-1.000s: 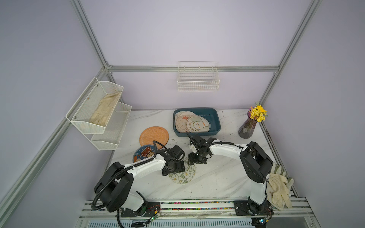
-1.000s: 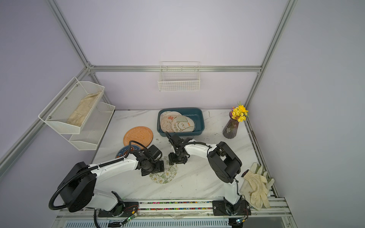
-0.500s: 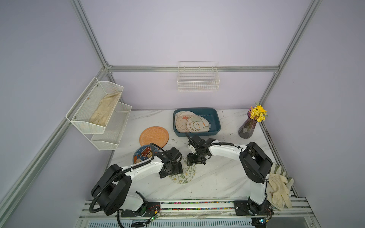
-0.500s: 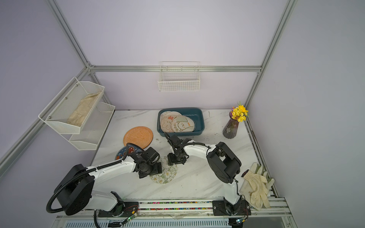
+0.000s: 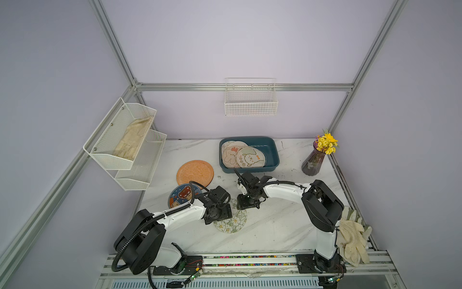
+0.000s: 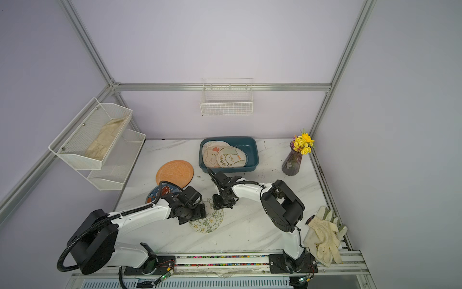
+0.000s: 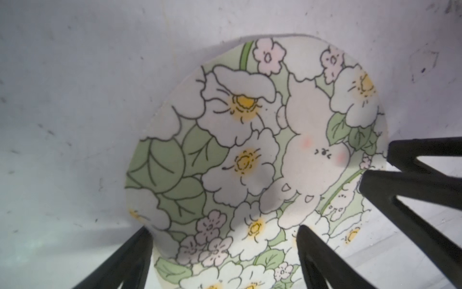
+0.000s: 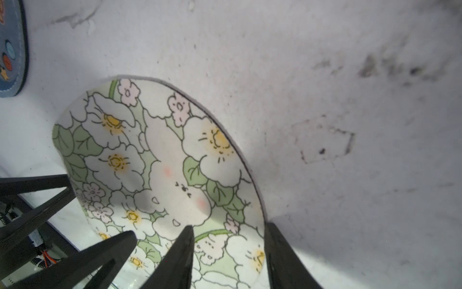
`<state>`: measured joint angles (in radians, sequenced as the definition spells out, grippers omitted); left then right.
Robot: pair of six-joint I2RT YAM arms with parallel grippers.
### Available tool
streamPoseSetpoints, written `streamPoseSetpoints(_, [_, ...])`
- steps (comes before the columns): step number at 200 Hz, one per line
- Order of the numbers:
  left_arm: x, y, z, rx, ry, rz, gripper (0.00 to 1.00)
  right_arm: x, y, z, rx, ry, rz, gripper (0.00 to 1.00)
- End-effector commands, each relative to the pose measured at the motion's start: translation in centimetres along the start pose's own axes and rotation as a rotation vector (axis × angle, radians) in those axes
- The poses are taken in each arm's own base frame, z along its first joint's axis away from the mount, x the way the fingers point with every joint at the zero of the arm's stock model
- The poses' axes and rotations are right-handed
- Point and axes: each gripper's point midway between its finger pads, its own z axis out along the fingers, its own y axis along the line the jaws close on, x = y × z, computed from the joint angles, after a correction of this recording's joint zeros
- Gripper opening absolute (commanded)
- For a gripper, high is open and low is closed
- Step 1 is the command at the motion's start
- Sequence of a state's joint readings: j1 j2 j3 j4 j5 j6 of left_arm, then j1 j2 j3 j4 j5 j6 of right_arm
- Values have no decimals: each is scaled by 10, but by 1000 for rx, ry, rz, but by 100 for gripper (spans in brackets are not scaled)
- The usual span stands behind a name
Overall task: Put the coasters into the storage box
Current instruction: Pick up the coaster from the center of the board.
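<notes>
Robot lab test cell, not home. Aluminium frame [image 5: 245,86] boxed in plain lilac walls [image 5: 225,45]. Arm bases [image 5: 321,266] were bolted to rail [image 5: 250,257], well behind left claw [image 7: 223,231]. Staged props: wire basket [image 5: 250,108] hung on wall far beyond right claw [image 8: 228,227], mesh shelf [image 5: 110,160] outboard of left claw, flower vase [image 5: 312,164].

Right gripper [image 8: 228,226] narrower than before

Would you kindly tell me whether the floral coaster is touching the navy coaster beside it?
Apart. The right wrist view shows a strip of bare marble tabletop between the floral coaster and the navy coaster.
</notes>
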<state>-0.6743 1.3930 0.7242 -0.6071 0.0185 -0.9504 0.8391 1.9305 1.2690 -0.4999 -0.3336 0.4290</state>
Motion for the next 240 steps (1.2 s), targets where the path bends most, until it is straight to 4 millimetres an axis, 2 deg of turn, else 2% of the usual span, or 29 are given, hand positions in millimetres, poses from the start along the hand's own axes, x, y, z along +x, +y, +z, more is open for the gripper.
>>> streamPoseSetpoints(1, [2, 2, 5, 12, 1, -1, 88, 25, -13, 24, 44, 92, 21, 46])
streamPoseSetpoints(42, [2, 3, 2, 15, -4, -2, 79, 26, -14, 25, 43, 93, 24, 45])
streamPoseSetpoints(72, [0, 3, -2, 17, -16, -2, 58, 29, -14, 25, 35, 101, 28, 45])
streamPoseSetpoints(131, [-6, -1, -15, 22, -35, 13, 26, 24, -13, 16, 34, 67, 33, 47])
streamPoseSetpoints(163, [-12, -12, -27, 49, -45, 29, 0, 19, -18, 4, 11, 34, 69, 54])
streamPoseSetpoints(204, [-35, -39, -57, 84, -96, 84, 0, 13, -25, -17, -29, -14, 112, 74])
streamPoseSetpoints(240, [-72, -73, -96, 128, -171, 133, 0, 12, -31, -38, -70, -57, 159, 82])
